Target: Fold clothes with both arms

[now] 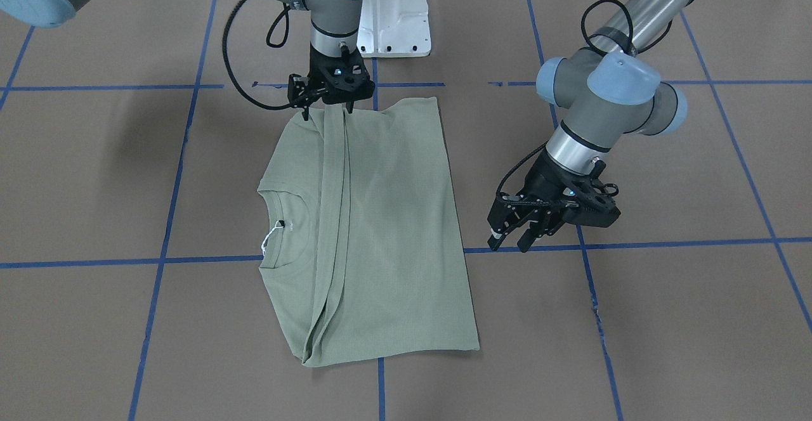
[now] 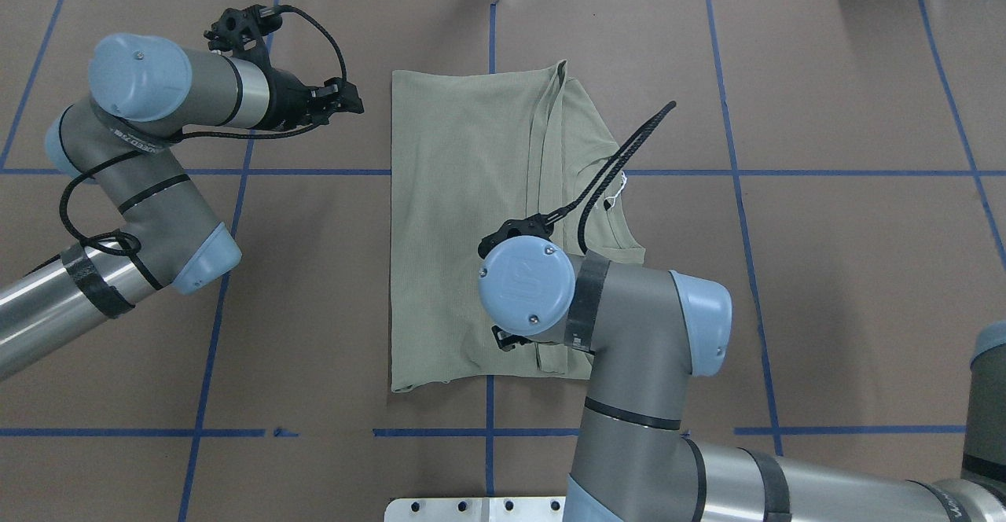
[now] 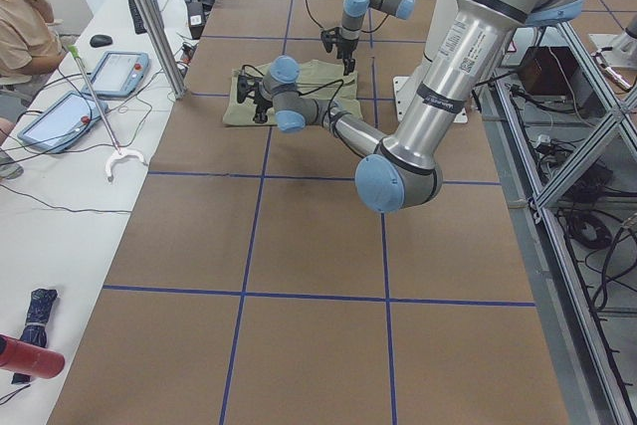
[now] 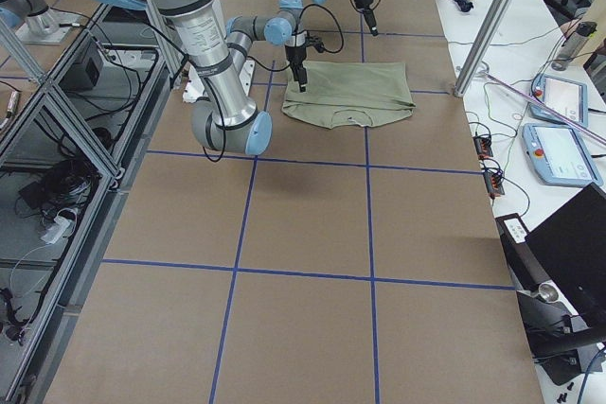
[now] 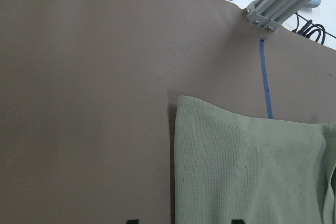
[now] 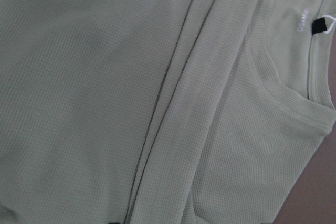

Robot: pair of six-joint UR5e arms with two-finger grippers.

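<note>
The sage-green shirt [image 1: 393,218] lies flat on the brown table, with a sleeve folded in as a long strip across the body. Its ribbed collar [image 1: 285,231] and white tag string [image 1: 269,240] point to my right side. It also shows in the overhead view [image 2: 464,231]. My right gripper [image 1: 328,111] is down at the shirt's edge nearest my base, fingers apart on either side of the folded strip. In the overhead view its wrist hides it. The right wrist view shows mostly cloth [image 6: 79,77]. My left gripper [image 1: 512,241] hovers open and empty beside the shirt's hem side [image 2: 355,99].
The white pedestal base [image 1: 393,21] stands just behind the right gripper. Blue tape lines [image 1: 165,259] cross the brown table cover. An aluminium post [image 5: 273,9] stands at the table's far edge. A side desk with tablets [image 3: 60,116] and a seated person lie beyond that edge.
</note>
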